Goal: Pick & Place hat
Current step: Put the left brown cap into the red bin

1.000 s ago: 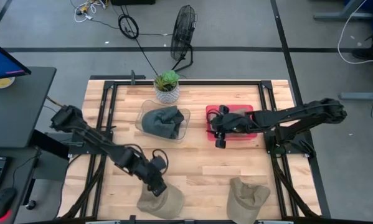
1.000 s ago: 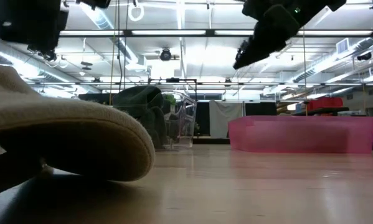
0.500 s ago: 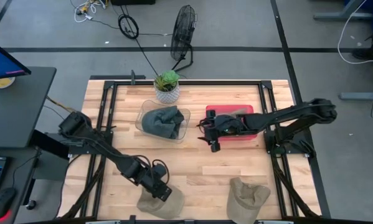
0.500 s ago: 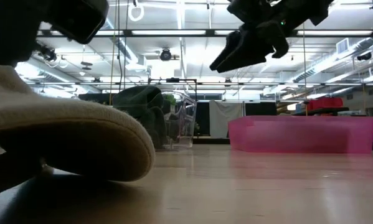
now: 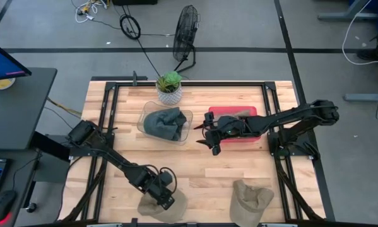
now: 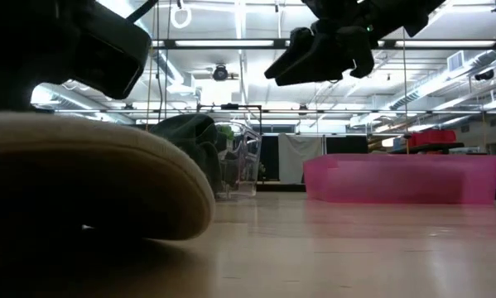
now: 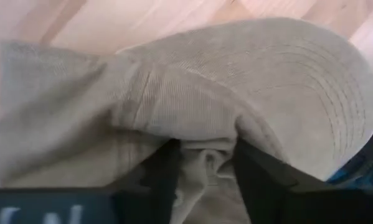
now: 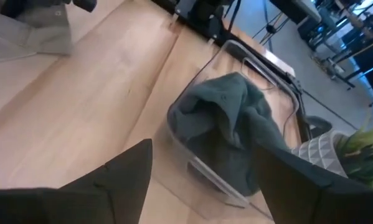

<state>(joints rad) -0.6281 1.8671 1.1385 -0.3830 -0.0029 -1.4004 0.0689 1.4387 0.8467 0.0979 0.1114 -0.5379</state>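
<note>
The pale wooden table (image 5: 201, 170) carries everything in play. Toward its far side a clear plastic bin (image 5: 184, 130) holding a dark green hat (image 5: 164, 122) is set, with a pink plastic tray (image 5: 253, 135) just to its right. At the near edge two tan corduroy caps are laid: the left tan cap (image 5: 170, 206) and, well apart to its right, a second tan cap (image 5: 252, 197).

The left tool (image 7: 202, 165) is lowered directly onto the left tan cap, with its two dark fingers (image 7: 164, 174) straddling a raised fold of the crown; fabric lies between them, but a firm clench cannot be confirmed. In the left wrist view the brim is seen extending away beyond the fingers. The left arm is clearly the nearer one to this cap.

The right tool (image 5: 214, 140) is held raised between bin and tray, fingers spread and empty.
</note>
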